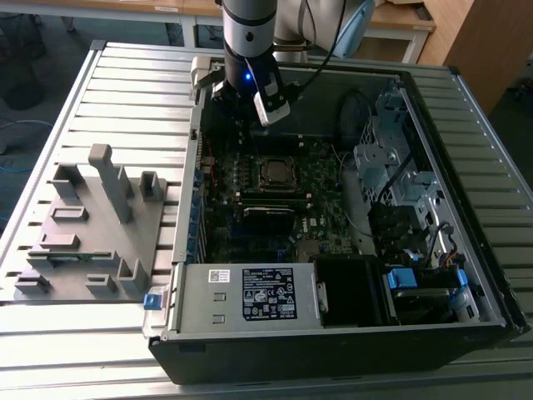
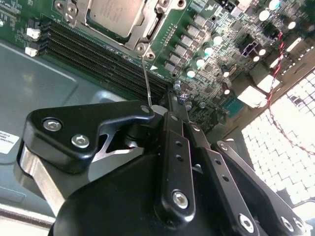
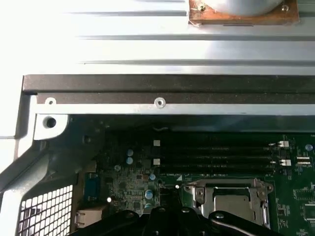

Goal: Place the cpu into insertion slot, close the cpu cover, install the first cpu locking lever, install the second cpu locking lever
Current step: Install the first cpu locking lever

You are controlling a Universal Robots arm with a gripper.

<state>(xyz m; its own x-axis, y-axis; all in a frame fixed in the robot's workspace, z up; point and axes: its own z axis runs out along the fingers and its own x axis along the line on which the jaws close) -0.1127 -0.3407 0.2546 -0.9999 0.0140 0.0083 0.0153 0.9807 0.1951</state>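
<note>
**Tool at a locking lever, cpu seated in its slot**

Standing by the open computer case (image 1: pixel 466 275) on the ribbed surface (image 1: pixel 108 75), I see the cpu (image 3: pixel 236 204) lying flat in the insertion slot (image 1: pixel 258 173) at the middle of the exterior view, with the cpu cover (image 3: pixel 202 194) apparently down over its edges. In the second wrist view the tool (image 2: pixel 158 112) seems pinched shut on the free end of a thin wire locking lever (image 2: pixel 145 78), which stands up from the corner of the socket on the green motherboard (image 2: pixel 206 29). I judge the lever light and springy, stiff along its length but slippery, so the bent end is the place to hold it. The chip and cover look delicate.
</note>
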